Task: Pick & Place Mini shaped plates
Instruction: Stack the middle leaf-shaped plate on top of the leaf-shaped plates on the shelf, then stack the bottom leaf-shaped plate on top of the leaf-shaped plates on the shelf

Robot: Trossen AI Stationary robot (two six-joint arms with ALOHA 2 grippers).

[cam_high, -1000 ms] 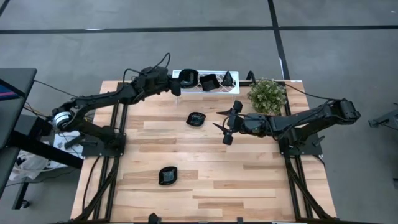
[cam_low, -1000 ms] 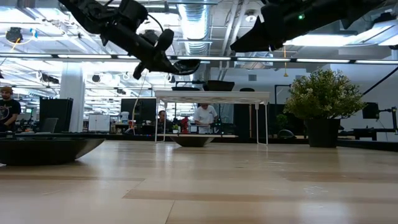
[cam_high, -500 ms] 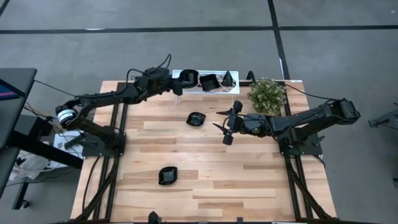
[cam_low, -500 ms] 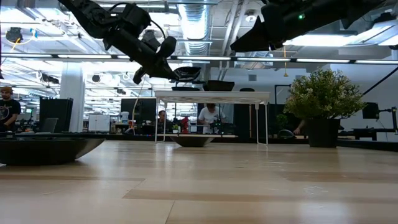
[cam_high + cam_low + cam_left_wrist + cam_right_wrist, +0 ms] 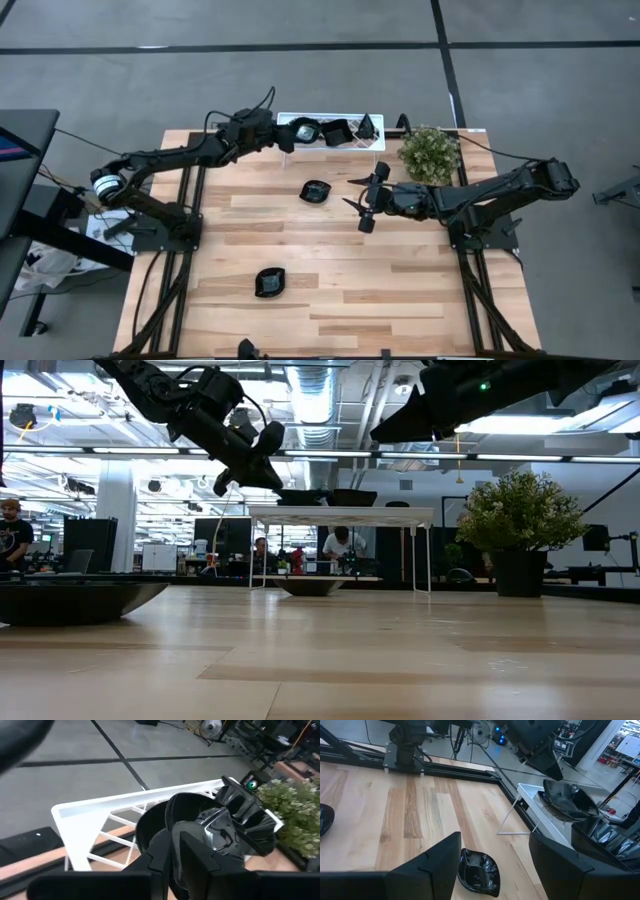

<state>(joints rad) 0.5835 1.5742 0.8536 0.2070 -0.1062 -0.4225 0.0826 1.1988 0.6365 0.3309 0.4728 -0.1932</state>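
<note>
Black, glossy and small, the plate (image 5: 304, 129) that the left tool (image 5: 284, 131) has carried lies in the near end of the white tray (image 5: 372, 146), at the far edge of the surface (image 5: 330, 270). In the right wrist view this plate (image 5: 568, 800) rests on the tray's end with the left tool's fingers (image 5: 536, 757) just above its rim; whether they are touching it, I cannot tell. In the left wrist view the fingers (image 5: 192, 852) frame the plate's edge and look slightly parted, so my judgement is that the grip is coming loose, yet a full release is not plain to see. Two more plates (image 5: 336, 132) sit in the tray past the first one, toward the green plant (image 5: 430, 152).

The relation that matters next: the plate lies straight ahead of the left tool and just under it, along the tray's length, so the tool would have to draw back and up along its own arm to clear the rim.

The right tool (image 5: 366, 199) hangs over the middle of the surface with its fingers spread wide and empty. A loose plate (image 5: 316, 190) lies just beside it, toward the left arm, and it is the nearer tool. Another plate (image 5: 269, 282) lies well apart, near the front edge.
</note>
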